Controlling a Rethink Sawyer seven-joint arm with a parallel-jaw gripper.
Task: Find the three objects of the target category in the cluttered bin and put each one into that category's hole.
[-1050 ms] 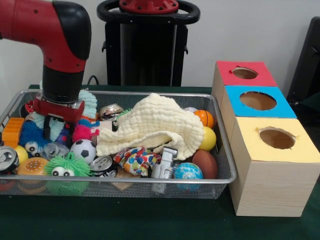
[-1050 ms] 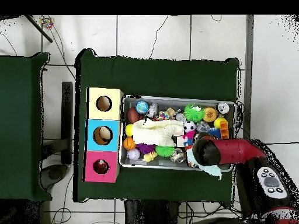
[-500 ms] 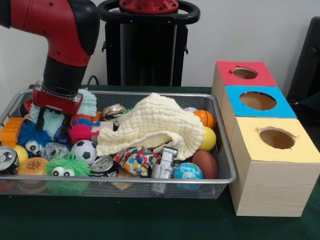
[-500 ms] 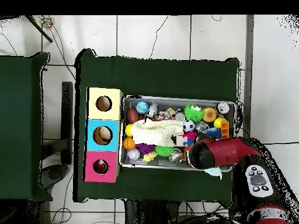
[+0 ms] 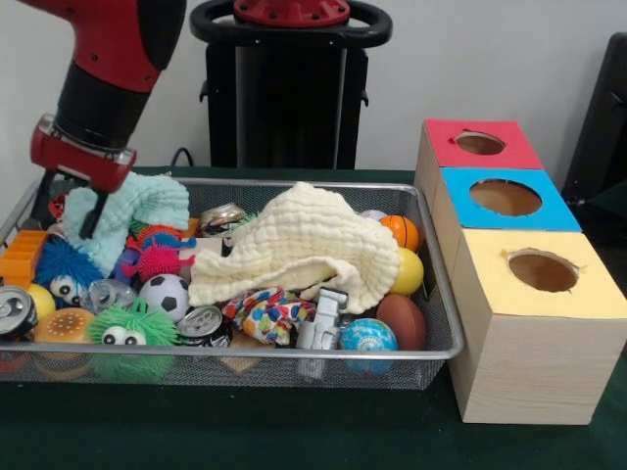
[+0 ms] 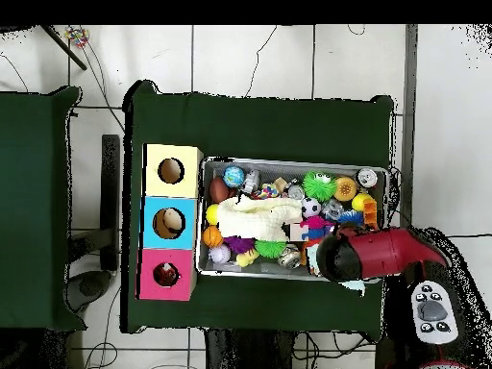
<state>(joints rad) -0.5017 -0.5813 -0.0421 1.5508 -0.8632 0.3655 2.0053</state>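
Note:
My gripper [image 5: 71, 209] hangs over the left end of the wire bin [image 5: 431, 294], open near a pale teal cloth [image 5: 137, 204] that lies on the clutter. A cream waffle cloth [image 5: 304, 240] covers the bin's middle. Around it lie an orange basketball [image 5: 402, 231], a yellow ball [image 5: 409, 271], a brown football [image 5: 404, 318], a soccer ball [image 5: 163, 292], a blue patterned ball [image 5: 367, 339], spiky toys [image 5: 127, 331] and crushed cans [image 5: 202, 323]. In the overhead view the red arm [image 6: 370, 253] hides the gripper; only a corner of the teal cloth [image 6: 352, 284] shows.
Three wooden boxes stand beside the bin, each with a round hole on top: red [image 5: 480, 144], blue [image 5: 505, 199], yellow [image 5: 542, 271]. In the overhead view they line the bin's left side, beginning with the yellow box [image 6: 171, 171]. A black stand [image 5: 289, 88] rises behind the bin.
The gripper has risen out of the bin and drifted left, leaving the teal cloth in the bin. The pink and blue spiky toys beneath are now uncovered.

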